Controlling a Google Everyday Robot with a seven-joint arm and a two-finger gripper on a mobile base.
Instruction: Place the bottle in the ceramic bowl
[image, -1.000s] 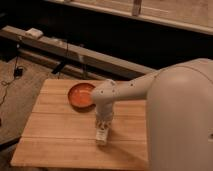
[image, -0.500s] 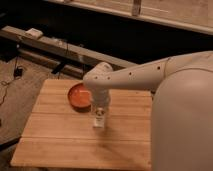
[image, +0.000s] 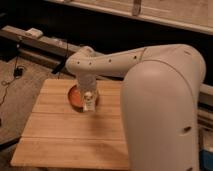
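The orange-red ceramic bowl (image: 74, 98) sits at the far middle of the wooden table (image: 55, 135); its right part is hidden behind the gripper. My gripper (image: 89, 100) hangs down from the white arm (image: 115, 62) at the bowl's right edge. It is shut on the small cream-white bottle (image: 89, 105), which is held upright with its lower end just above the bowl's right rim.
My large white arm body (image: 165, 110) fills the right side and hides the table's right part. A dark ledge with a small white box (image: 34, 33) and cables runs behind the table. The floor lies to the left.
The gripper has carried the bottle up and away from the table's middle toward the far side, to the bowl's right edge. The arm has stretched out further left.
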